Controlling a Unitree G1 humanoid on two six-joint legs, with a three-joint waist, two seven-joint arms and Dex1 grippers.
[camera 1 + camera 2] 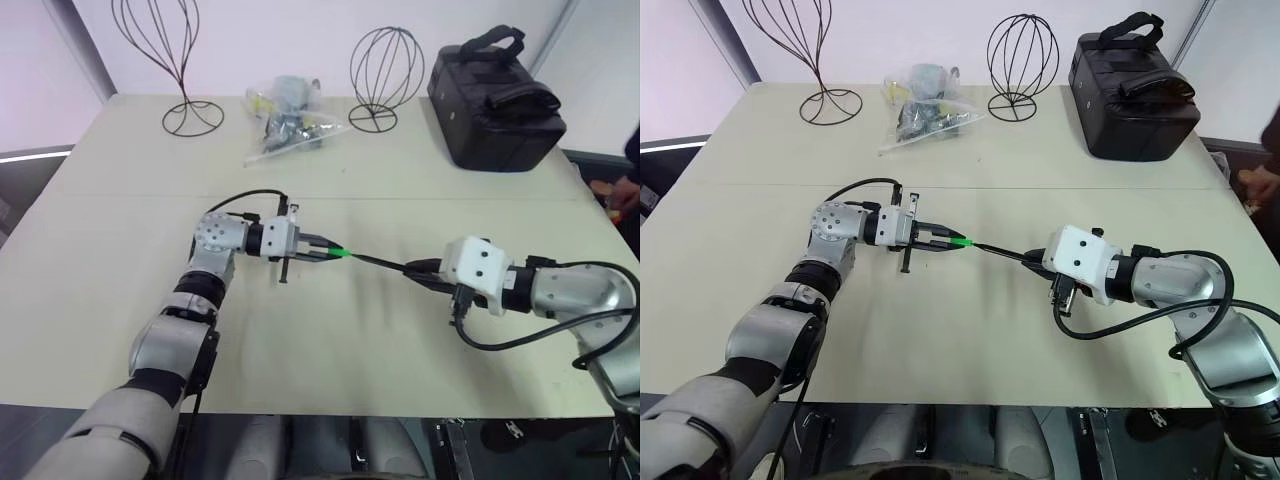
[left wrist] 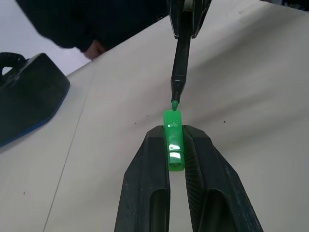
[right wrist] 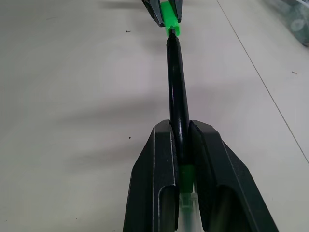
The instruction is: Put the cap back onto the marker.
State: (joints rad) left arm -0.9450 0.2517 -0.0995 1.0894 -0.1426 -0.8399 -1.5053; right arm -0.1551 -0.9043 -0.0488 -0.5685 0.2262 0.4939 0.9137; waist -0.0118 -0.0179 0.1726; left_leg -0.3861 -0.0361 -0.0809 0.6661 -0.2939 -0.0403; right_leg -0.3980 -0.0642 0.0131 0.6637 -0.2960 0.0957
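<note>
Above the middle of the beige table [image 1: 100, 300], my left gripper [image 1: 325, 250] is shut on the small bright green cap [image 2: 174, 140]. The cap's open end sticks out past the fingertips. Opposite it, my right gripper [image 1: 425, 272] is shut on the rear part of the thin black marker [image 1: 380, 262]. The marker points straight at the cap. Its pale green tip [image 2: 174, 103] sits right at the cap's mouth; I cannot tell whether they touch. In the right wrist view the marker [image 3: 176, 82] runs from the right gripper [image 3: 179, 125] up to the cap [image 3: 170, 21].
At the table's far side stand two black wire stands [image 1: 190, 115] [image 1: 385, 70]. A clear plastic bag of small items [image 1: 285, 125] lies between them. A black case [image 1: 495, 100] sits at the far right. A person's hand [image 1: 620, 190] shows at the right edge.
</note>
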